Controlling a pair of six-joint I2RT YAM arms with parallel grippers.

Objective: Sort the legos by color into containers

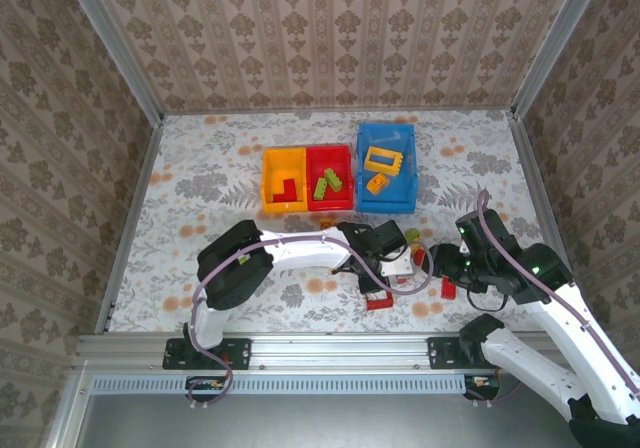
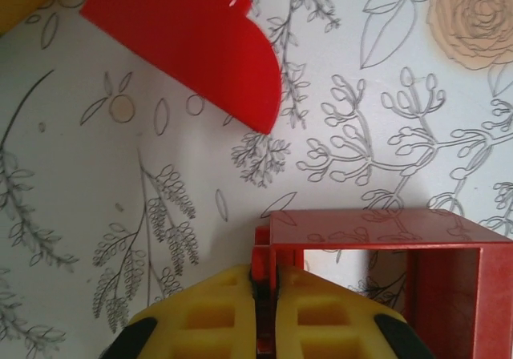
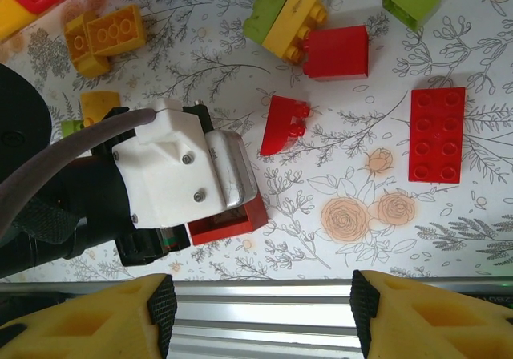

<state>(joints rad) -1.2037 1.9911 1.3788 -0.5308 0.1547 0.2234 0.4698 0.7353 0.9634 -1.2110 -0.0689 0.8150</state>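
Firmly, the left gripper (image 2: pixel 264 299) pinches one wall of a red hollow frame (image 2: pixel 377 235) on the table (image 2: pixel 104 215) (opening toward the wrist camera, long side running rightward); a curved red brick (image 2: pixel 192 42) lies just beyond. Meanwhile the right gripper (image 3: pixel 263 311) hangs open, empty.

No legible text, labels or numbers (legos (image 3: pixel 437 135) included)

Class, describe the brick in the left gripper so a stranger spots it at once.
Start midway along the table's near edge. There the left gripper pinches one wall of a red hollow frame; the red bricks beside it are solid.
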